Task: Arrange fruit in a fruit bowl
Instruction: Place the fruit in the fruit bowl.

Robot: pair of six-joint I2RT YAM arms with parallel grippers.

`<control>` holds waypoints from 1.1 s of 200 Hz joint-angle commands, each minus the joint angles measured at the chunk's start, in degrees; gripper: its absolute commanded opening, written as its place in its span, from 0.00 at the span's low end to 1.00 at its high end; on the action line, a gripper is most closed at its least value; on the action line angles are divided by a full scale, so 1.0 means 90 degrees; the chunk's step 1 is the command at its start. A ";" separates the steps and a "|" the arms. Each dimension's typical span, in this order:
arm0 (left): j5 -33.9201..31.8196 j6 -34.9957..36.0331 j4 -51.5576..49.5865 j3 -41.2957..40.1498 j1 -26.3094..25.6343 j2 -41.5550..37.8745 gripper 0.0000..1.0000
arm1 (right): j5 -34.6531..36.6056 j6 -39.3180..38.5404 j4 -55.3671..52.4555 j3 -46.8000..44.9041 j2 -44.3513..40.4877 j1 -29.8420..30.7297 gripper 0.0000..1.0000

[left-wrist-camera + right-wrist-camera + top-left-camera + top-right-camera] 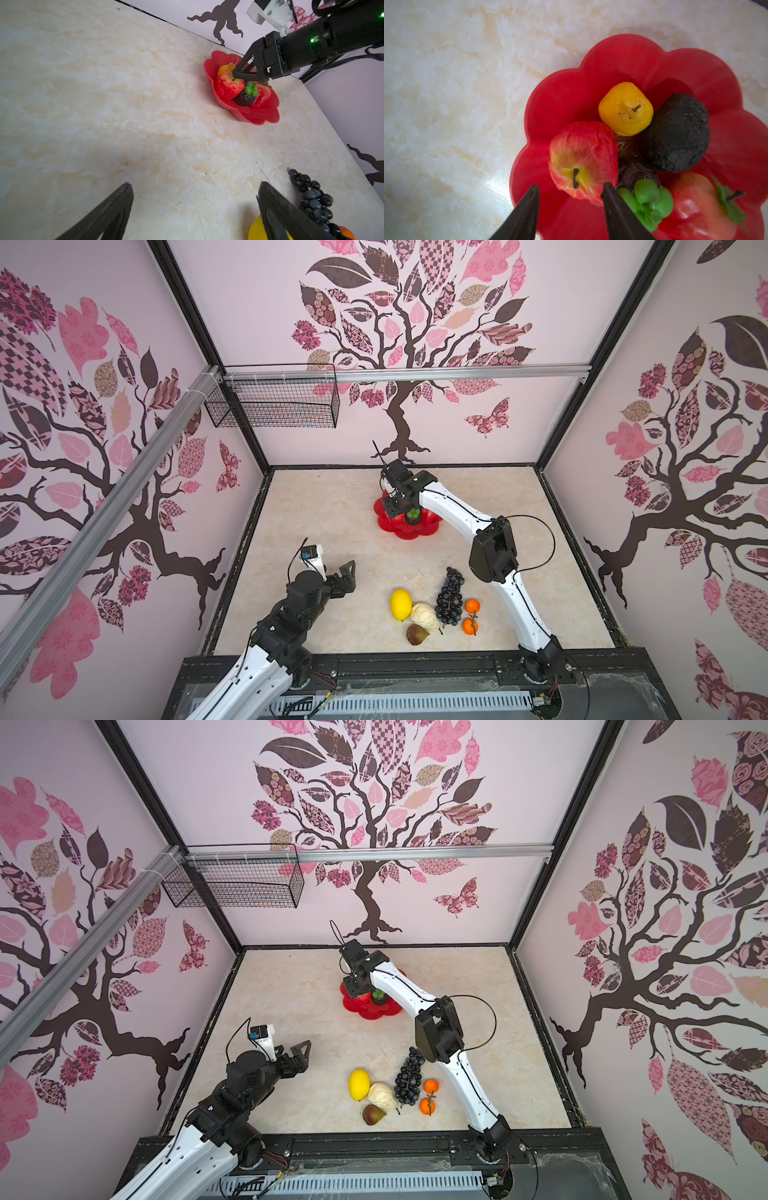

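The right gripper (571,185) hangs over the red bowl (633,58), which sits toward the far side of the table (332,510). Its fingers stand apart, one on each side of the stem end of the apple (581,158). One finger (527,209) is clear of the apple, with red bowl showing between them. The other is right at the apple's edge, and I cannot tell whether it touches. The apple lies in the bowl, unclamped. Close around it in the bowl lie a yellow pear (626,109), a dark avocado (679,133), a smooth red fruit with a leafy green top and a dark fruit with green leaves (645,195).

The left gripper (195,184) hangs over the near left part of the table, its fingers wide apart with only bare table between them.

Well apart from the bowl, near the front edge, more fruit lies in a cluster. It holds a lemon (400,604), a cream knobbly piece (424,616) just beside it, a grape bunch (449,597), an orange (472,606), a second orange (470,626) and a fig (417,634). In both top views this cluster lies to the right of the left gripper, apart from it.
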 commanded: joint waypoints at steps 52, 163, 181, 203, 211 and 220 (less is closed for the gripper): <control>0.0288 0.0136 0.0401 -0.0010 0.0019 0.0553 0.97 | 0.0306 0.0172 0.0252 -0.2198 -0.2398 0.0056 0.59; 0.1270 -0.0994 -0.0866 0.1028 -0.0170 0.2085 0.94 | 0.0133 0.1791 0.3700 -0.9572 -0.8360 0.0107 0.76; 0.0943 -0.1315 -0.1217 0.1322 -0.0785 0.2461 0.93 | 0.0108 0.2155 0.4333 -1.0558 -0.9178 0.0106 0.82; 0.1102 -0.1508 -0.1752 0.1849 -0.1226 0.3121 0.92 | 0.0198 0.2525 0.4664 -1.1234 -0.9805 0.0102 0.83; 0.1129 -0.1555 -0.1864 0.1992 -0.1350 0.3254 0.92 | 0.0198 0.2644 0.4751 -1.1407 -0.9948 0.0104 0.84; 0.1082 -0.1577 -0.1930 0.2130 -0.1543 0.3357 0.92 | 0.0166 0.2756 0.4870 -1.1597 -1.0044 0.0098 0.85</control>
